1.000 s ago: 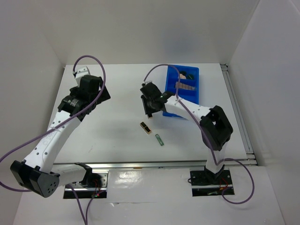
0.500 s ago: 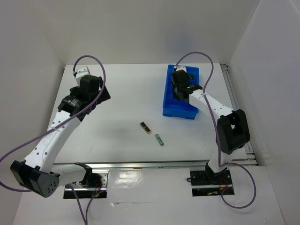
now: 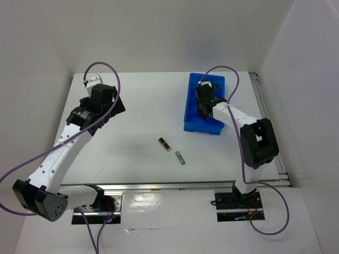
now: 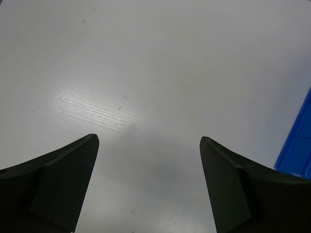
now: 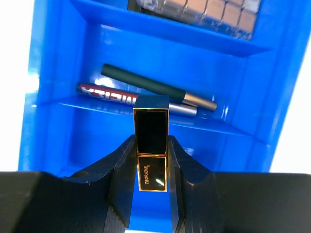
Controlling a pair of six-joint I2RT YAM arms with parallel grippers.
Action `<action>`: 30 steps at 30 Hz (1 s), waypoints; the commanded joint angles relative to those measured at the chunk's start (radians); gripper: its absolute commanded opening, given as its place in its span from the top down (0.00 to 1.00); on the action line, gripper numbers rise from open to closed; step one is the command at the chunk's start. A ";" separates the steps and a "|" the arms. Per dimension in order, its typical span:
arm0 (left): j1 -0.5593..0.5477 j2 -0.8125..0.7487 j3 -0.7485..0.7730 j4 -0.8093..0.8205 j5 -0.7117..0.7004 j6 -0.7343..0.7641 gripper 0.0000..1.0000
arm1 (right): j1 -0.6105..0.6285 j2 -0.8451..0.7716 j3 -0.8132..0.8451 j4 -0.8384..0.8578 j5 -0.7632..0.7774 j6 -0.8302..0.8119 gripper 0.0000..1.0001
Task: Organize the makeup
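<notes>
Now the right gripper (image 5: 151,145) is pinching a black-gold lipstick (image 5: 151,125) over the blue bin (image 5: 53,73), right above the empty compartment next to the one holding two slim pencils (image 5: 146,83), with the tan palette (image 5: 204,7) at twelve o'clock. Meanwhile the left gripper (image 4: 148,141), jaws spread, hovers over bare table (image 4: 146,58). A second lipstick (image 3: 164,144) and the green tube (image 3: 180,157) lie at the bin's seven o'clock.

The right gripper (image 3: 203,106) hangs over the middle of the blue bin (image 3: 197,127). A black-gold lipstick (image 3: 164,144) and a green tube (image 3: 180,157) lie on the table (image 3: 137,106), near-left of the bin. The left gripper (image 3: 108,103) hovers well left of it.
</notes>
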State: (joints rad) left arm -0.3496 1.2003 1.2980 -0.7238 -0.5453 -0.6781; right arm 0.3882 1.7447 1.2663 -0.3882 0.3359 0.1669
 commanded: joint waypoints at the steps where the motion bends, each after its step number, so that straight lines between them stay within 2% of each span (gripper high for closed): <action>1: 0.004 0.005 0.040 0.027 -0.004 0.026 0.01 | -0.005 0.038 0.010 0.043 0.002 0.022 0.75; 4: 0.004 -0.004 0.040 0.027 -0.004 0.026 0.01 | -0.005 0.050 0.010 0.043 -0.008 0.022 0.73; 6: 0.004 -0.004 0.040 0.027 -0.013 0.026 0.01 | -0.005 0.062 0.019 0.043 -0.008 0.022 0.60; 9: 0.004 -0.013 0.029 0.027 -0.013 0.026 0.01 | -0.005 0.084 0.019 0.034 -0.017 0.022 0.56; 12: 0.004 -0.013 0.029 0.027 -0.013 0.026 0.01 | -0.005 0.084 0.038 0.023 -0.017 0.031 0.48; 18: 0.004 -0.013 0.029 0.027 -0.013 0.026 0.01 | -0.005 0.033 0.102 -0.020 -0.017 0.031 0.48; 23: 0.004 -0.013 0.029 0.027 -0.013 0.026 0.01 | 0.070 -0.083 0.111 -0.029 -0.049 0.019 0.49; 27: 0.004 -0.013 0.020 0.037 -0.004 0.026 0.01 | 0.089 -0.102 0.111 -0.051 -0.083 0.060 0.55; 28: 0.004 -0.013 0.020 0.037 -0.004 0.026 0.01 | 0.089 -0.102 0.085 -0.051 -0.074 0.071 0.58; 29: 0.004 -0.013 0.029 0.037 -0.004 0.026 0.01 | 0.072 -0.102 0.076 -0.041 -0.074 0.080 0.67; 30: 0.004 -0.013 0.029 0.037 -0.004 0.026 0.01 | 0.040 -0.111 0.076 -0.041 -0.074 0.110 0.68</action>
State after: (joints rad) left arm -0.3496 1.2037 1.2980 -0.7235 -0.5453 -0.6765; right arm 0.4747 1.6611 1.3373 -0.4129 0.2638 0.2157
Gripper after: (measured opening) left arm 0.993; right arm 0.335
